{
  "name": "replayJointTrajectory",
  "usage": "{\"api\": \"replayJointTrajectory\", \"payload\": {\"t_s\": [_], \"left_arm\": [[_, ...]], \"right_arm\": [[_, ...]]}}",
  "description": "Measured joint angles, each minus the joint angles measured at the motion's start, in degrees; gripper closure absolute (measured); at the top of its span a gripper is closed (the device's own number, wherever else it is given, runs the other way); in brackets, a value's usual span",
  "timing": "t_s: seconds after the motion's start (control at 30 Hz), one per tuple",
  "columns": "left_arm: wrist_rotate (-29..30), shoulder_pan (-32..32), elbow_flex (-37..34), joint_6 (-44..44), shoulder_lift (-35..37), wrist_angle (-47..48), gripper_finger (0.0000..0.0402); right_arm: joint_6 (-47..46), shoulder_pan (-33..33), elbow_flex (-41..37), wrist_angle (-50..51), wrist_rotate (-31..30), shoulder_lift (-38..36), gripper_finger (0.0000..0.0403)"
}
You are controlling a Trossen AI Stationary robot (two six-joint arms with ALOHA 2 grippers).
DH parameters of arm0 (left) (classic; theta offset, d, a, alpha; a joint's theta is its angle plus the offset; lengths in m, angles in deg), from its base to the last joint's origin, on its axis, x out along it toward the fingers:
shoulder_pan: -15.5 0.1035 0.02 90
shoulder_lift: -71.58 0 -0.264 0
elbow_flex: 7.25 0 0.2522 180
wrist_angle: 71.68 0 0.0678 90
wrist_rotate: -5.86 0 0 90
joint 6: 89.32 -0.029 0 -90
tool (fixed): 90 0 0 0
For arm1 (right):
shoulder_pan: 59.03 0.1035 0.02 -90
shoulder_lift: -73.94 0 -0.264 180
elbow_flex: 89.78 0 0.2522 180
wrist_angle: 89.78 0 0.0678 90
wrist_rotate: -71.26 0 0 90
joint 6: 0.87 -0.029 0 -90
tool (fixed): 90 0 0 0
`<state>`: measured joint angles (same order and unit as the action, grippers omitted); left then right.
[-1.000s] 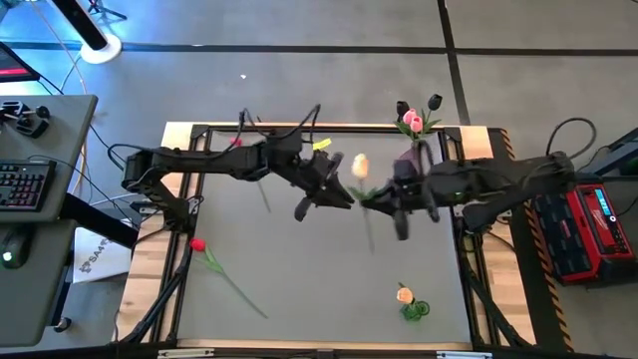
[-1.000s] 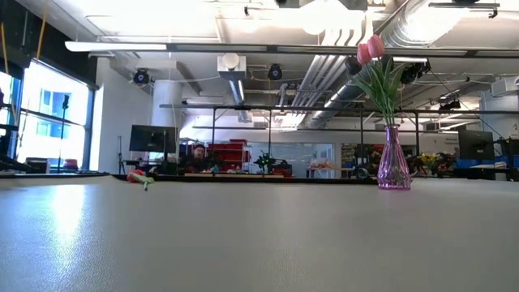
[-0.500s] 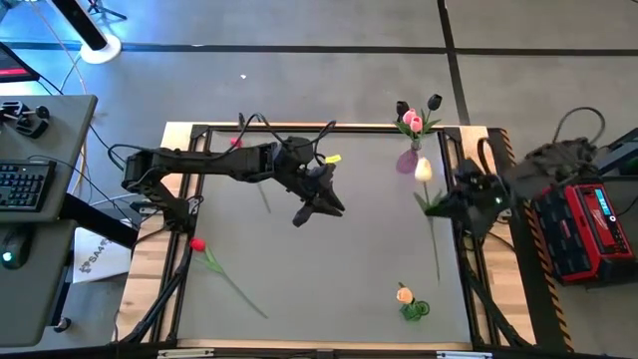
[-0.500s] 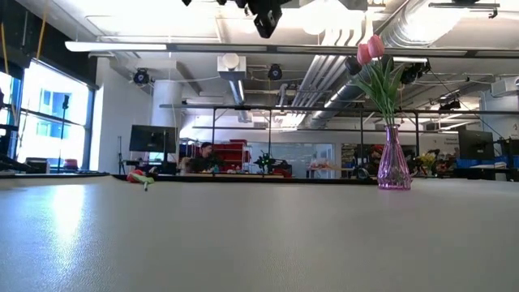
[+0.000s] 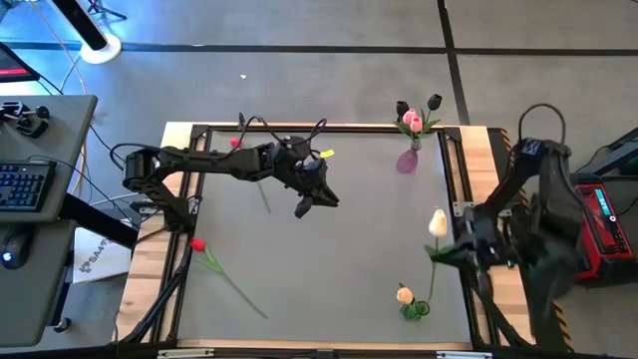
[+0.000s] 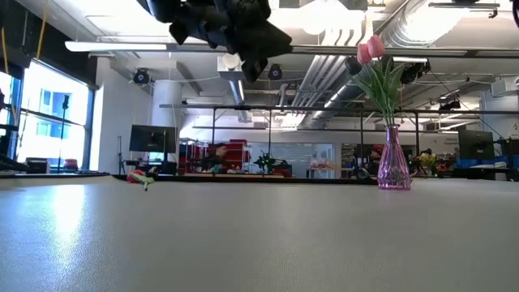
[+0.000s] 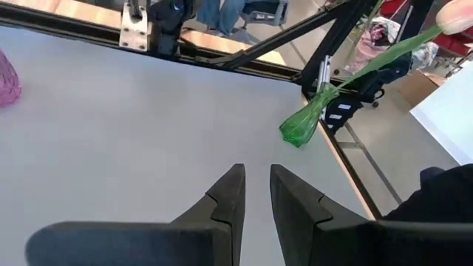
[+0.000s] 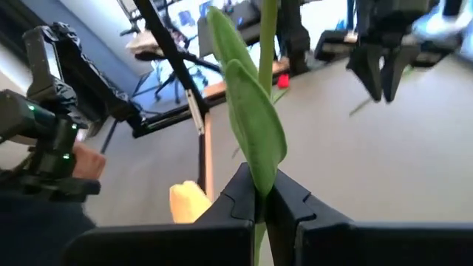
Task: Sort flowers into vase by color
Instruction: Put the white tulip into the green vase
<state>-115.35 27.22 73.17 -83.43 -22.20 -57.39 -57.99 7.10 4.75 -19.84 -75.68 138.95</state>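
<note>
My right gripper (image 5: 446, 253) is at the table's right edge, shut on a cream tulip (image 5: 437, 221). The tulip's stem runs toward the green vase (image 5: 415, 311) at the near right. An orange-yellow flower head (image 5: 404, 294) shows at that vase. A purple vase (image 5: 407, 161) at the far right holds pink tulips (image 6: 371, 49) and dark ones (image 5: 435, 101). A red tulip (image 5: 197, 244) lies flat at the table's left. My left gripper (image 7: 253, 188) hangs over the table's middle, slightly open, with nothing between its fingers. My right gripper pinches the cream tulip's green stem together with a leaf (image 8: 255, 148) between its two fingers. The fingers come about level from the table's right side and lie across the stem. The tulip is clear of the table. I cannot tell whether its lower end (image 5: 431, 297) is inside the green vase.
A second red-headed flower (image 5: 237, 143) lies under the left arm near the far edge. A black frame (image 5: 299, 129) on a wooden border rims the table. Bare grey tabletop (image 5: 329, 269) lies between the arms.
My right gripper has swung from the table's middle toward the right edge and nearer, carrying the cream tulip clear of the table until its lower end is by the green vase. My left gripper has sunk and now shows at the top of the low view.
</note>
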Motion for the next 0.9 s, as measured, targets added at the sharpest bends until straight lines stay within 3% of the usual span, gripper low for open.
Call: {"api": "replayJointTrajectory", "payload": {"t_s": [0.27,0.67,0.9], "left_arm": [[-0.3,0.3,0.0,-0.5,0.1,-3.5,0.0351],[-3.6,0.6,0.0,1.4,0.1,-4.8,0.0351],[-3.7,0.6,0.0,2.0,0.1,-4.7,0.0351]], "right_arm": [[-2.6,9.1,0.0,0.6,-16.0,8.8,0.0403],[-17.2,12.4,0.0,8.8,-21.1,16.0,0.0403],[-17.9,12.4,0.0,9.2,-23.0,17.1,0.0403]]}}
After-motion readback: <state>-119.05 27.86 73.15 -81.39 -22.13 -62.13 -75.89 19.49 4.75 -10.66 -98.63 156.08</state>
